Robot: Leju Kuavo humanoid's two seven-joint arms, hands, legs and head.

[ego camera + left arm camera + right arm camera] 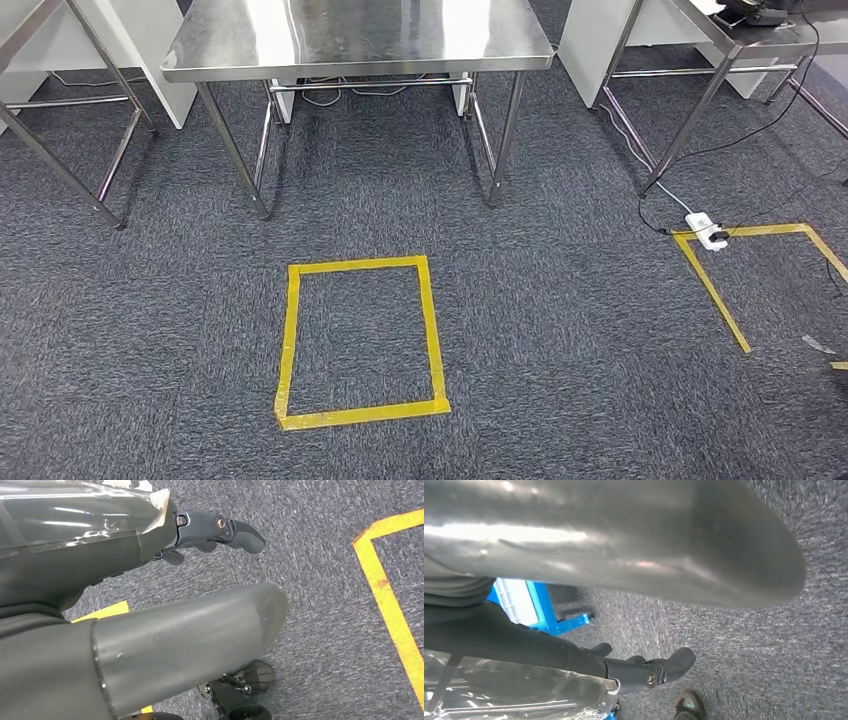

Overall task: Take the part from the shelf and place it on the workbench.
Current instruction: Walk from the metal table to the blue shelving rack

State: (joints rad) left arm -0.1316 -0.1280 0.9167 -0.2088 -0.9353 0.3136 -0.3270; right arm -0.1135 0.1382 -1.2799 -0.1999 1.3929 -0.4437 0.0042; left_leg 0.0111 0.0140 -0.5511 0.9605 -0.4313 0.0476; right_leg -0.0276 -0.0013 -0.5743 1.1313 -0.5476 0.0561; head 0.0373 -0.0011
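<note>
The part is in neither hand, and I cannot tell where it is. No shelf is seen either, so the task looks like it is only starting.

On the far left stands a table with thin metal legs (60,170). Next comes a shiny steel table (350,40), maybe the workbench. In front of it on the carpet is a yellow tape box (290,340), likely marking where the robot should stand. Farther right is another table (740,45) with a white plug strip (706,228) near its leg, beside more yellow tape (715,290).

The left hand (100,580) hangs down by the floor. Its dark fingers (220,530) are stretched out, apart from the thumb, and hold nothing. The right hand (524,645) hangs too, and its fingers (659,672) are loose and empty. Both hands hang low because there is nothing to carry yet.
</note>
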